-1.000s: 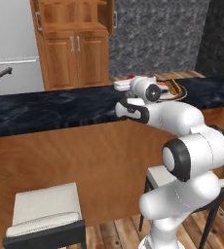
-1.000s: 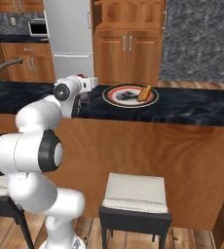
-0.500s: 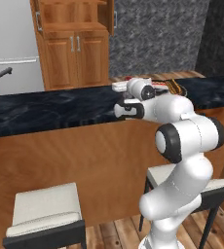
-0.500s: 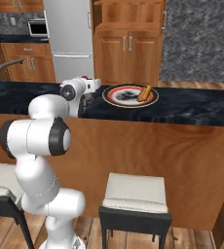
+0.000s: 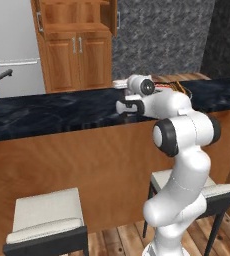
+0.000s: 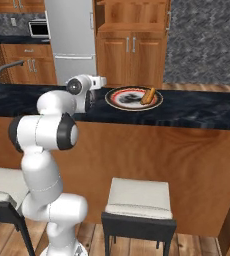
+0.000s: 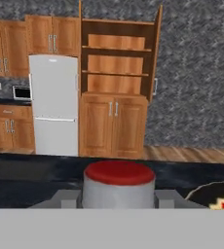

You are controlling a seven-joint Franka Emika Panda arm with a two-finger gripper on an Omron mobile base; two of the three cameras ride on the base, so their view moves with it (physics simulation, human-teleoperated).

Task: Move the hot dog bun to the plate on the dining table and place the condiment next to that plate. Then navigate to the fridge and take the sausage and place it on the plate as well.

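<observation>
- Fridge [image 7: 54, 104] stands shut across the room, well apart from the work; its sausage errand is, I judge, not yet begun
- Dining table [image 6: 202, 112] has a hard, glossy black top, so a narrow bottle set down crooked could skid or tip
- Plate [image 6: 133, 98] lies flat on that top, to the gripper's right in the right base view, near it and not touching
- Hot dog bun [image 6: 148, 95] already lies on the plate's far side; it looks soft and light, best taken across its middle with a mild squeeze
- Condiment [image 7: 118, 182] sits between the finger tips in the hand view, over the table just left of the plate's edge: red cap, grey body, upright
- Gripper [image 5: 124, 106] has its jaws closed on the condiment, high on the body just beneath the cap – a sound hold, since the smooth, stiff wall looks slippery and top-heavy if pinched lower
</observation>
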